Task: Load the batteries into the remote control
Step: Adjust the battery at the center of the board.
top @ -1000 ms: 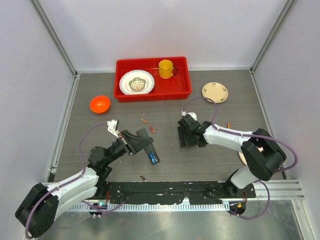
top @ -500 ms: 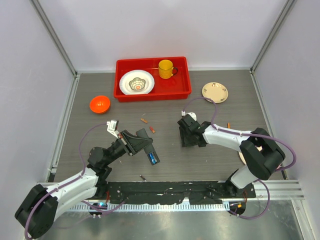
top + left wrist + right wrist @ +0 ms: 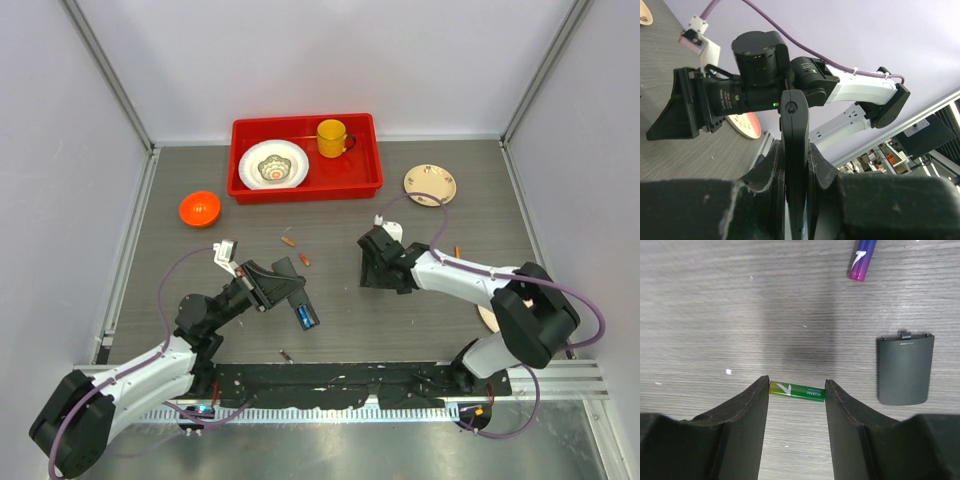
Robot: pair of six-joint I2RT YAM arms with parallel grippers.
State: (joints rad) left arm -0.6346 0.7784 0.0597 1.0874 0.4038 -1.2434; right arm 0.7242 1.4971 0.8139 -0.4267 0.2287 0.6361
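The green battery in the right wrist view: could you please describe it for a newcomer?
On the grey wood-grain table, look between the right gripper's fingers. The green battery lies crosswise there, unlike the purple-tipped battery and dark grey cover lying clear of them.

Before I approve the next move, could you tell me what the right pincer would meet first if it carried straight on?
Likely the table: the right pincer points down at a slant, with the green battery spanning the gap between its fingertips. The remaining depth is unclear.
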